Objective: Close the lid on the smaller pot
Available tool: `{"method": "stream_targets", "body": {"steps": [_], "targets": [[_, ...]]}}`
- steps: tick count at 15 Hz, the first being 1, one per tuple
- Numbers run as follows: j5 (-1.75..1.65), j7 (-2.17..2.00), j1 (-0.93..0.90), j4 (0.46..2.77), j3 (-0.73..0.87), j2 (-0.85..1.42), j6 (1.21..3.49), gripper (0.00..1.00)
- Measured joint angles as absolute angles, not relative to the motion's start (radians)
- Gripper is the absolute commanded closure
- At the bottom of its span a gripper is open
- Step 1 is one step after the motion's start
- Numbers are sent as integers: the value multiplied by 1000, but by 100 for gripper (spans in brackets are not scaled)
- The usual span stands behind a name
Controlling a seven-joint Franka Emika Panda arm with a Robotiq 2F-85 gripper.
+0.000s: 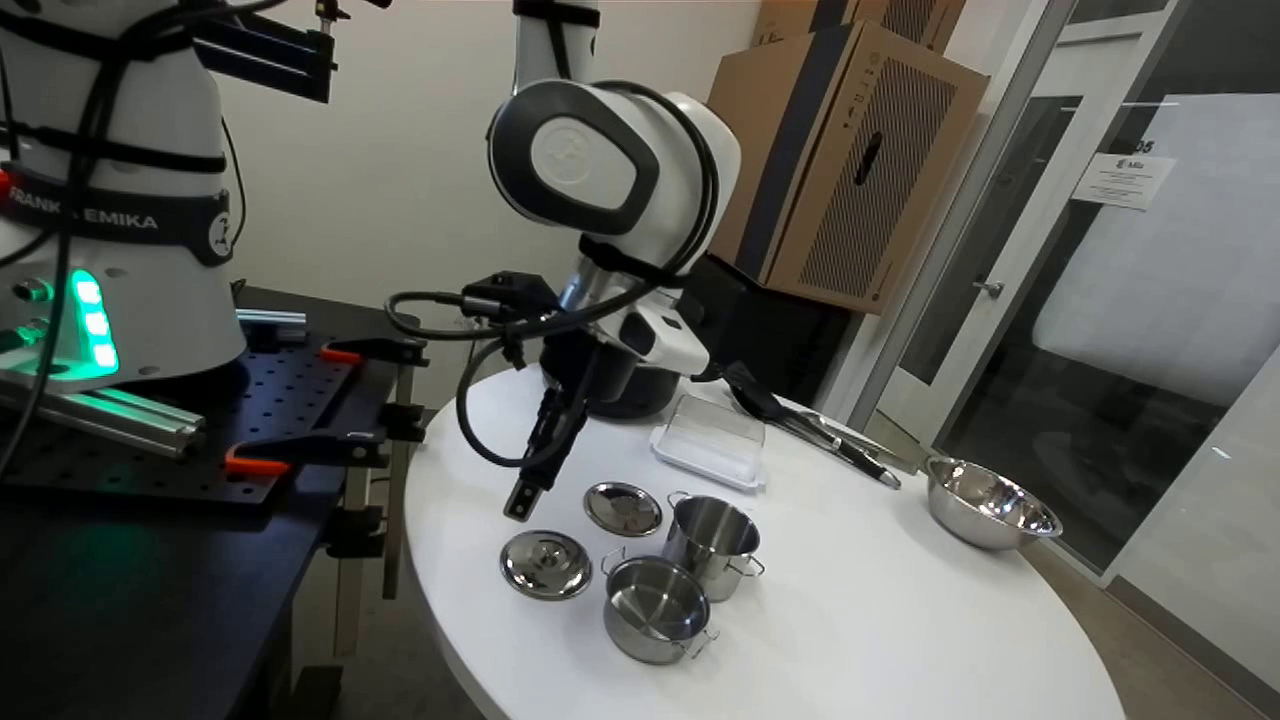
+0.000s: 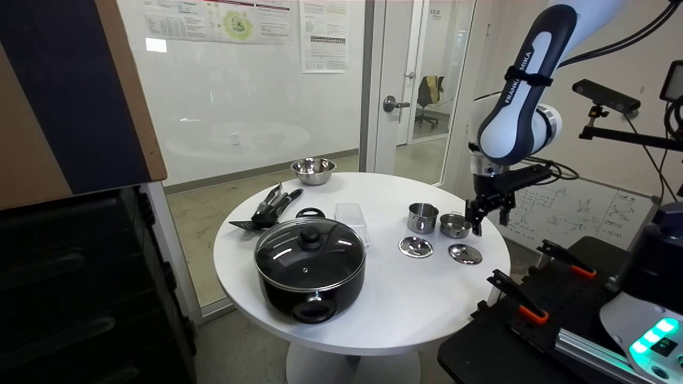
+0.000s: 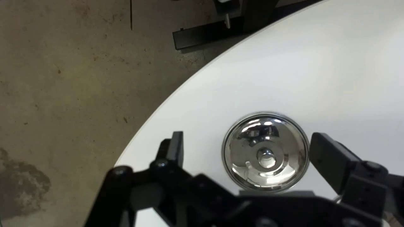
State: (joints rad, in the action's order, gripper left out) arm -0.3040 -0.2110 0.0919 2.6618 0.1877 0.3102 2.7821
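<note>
Room: pale wall (image 1: 400,180); round white table (image 1: 850,630).
Lid (image 1: 546,570): larger of two in steel; flat on the table near its edge, knob up, close to the smaller pot but apart from it.
Handling: probably light, stiff, slippery. Best hold, by judgement, the centre knob (image 3: 266,158), pinched squarely; smooth and rounded, it may let the lid swing.
Gripper (image 3: 247,143): fingers well apart, holding nothing, raised above the lid; in the wrist view the knob falls between them, off-centre.
Smaller pot (image 1: 656,612): short, wide, steel, upright, uncovered; narrower steel cup (image 1: 712,545) just beside.
Smaller lid (image 1: 623,508): on the table, near the cup.
Black pot (image 2: 280,301): covered, well apart.
Writing: "FRANKA EMIKA" on the arm (image 2: 517,96); again on the base band (image 1: 130,218), one letter behind a cable. Posters (image 2: 217,21), door notice (image 1: 1124,180): illegible.
</note>
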Motion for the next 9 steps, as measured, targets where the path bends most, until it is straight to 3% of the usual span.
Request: {"method": "stream_targets", "body": {"steps": [9], "targets": [[-247,-213,21,2571,218,476,2866,0]]}}
